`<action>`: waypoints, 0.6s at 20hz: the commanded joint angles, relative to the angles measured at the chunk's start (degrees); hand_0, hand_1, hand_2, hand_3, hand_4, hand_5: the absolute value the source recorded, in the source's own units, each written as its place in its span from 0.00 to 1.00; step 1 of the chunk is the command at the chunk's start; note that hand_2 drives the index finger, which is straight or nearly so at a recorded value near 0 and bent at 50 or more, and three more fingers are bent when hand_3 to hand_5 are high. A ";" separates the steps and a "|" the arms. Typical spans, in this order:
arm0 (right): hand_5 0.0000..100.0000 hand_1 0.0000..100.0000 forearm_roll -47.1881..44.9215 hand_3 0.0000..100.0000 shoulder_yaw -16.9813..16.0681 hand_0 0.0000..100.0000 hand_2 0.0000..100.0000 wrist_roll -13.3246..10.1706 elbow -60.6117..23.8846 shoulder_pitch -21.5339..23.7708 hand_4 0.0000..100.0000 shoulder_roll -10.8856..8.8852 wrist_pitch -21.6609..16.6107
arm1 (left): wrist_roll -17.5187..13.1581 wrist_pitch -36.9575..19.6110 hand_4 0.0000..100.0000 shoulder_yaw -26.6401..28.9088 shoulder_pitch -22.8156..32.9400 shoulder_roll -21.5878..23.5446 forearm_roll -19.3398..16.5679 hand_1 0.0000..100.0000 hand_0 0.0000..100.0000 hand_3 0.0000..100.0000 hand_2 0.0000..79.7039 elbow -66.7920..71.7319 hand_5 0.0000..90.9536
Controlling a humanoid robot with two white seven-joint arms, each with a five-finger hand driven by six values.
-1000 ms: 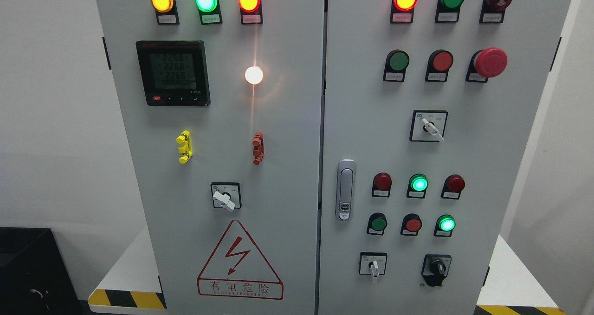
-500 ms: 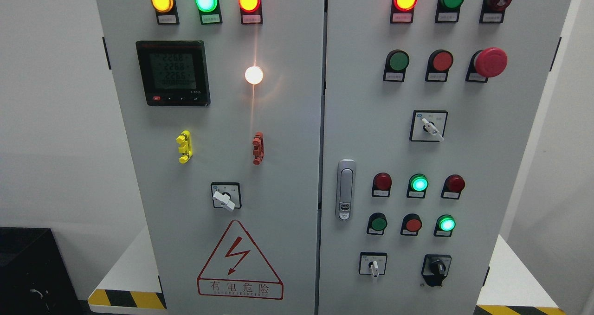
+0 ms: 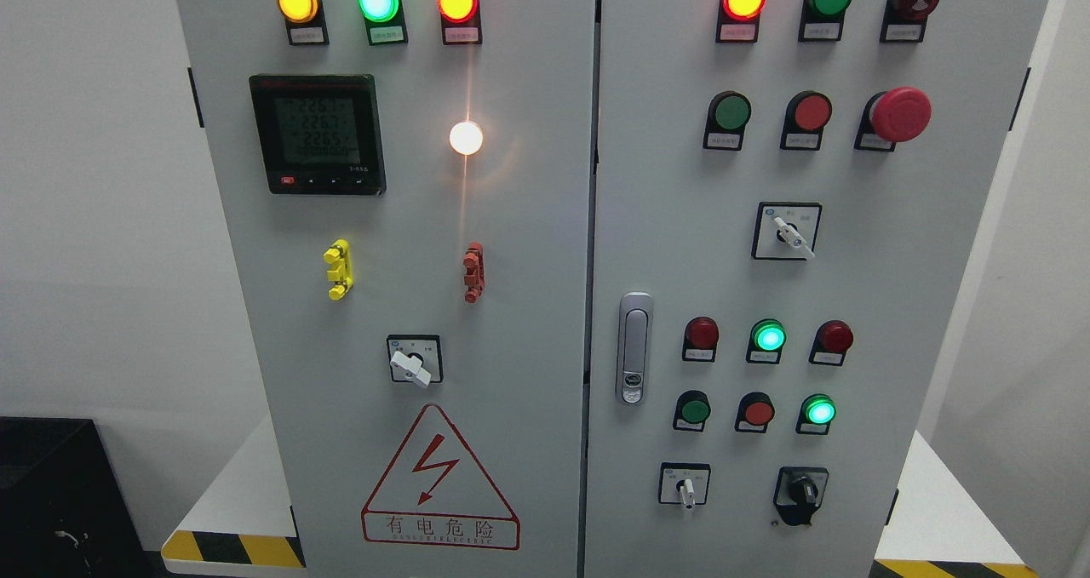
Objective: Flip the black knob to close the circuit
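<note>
No part of the robot's body shows in the head view. Neither arm comes in from the lower edge or the sides, so its colours, shapes, cables, screws and markings cannot be told.
</note>
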 commanded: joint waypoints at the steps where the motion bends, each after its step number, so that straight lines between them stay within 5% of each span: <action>1: 1.00 0.00 3.89 1.00 -0.19 0.00 0.93 0.59 -3.25 -3.29 1.00 0.26 1.06 | -0.04 0.00 0.00 0.00 1.32 0.00 0.00 0.56 0.12 0.00 0.00 -1.67 0.00; 12: 1.00 0.00 7.06 1.00 -0.80 0.00 0.93 4.01 -1.76 -8.21 1.00 0.34 3.87 | -0.04 0.00 0.00 0.00 1.32 0.09 0.00 0.56 0.12 0.00 0.00 -1.67 0.00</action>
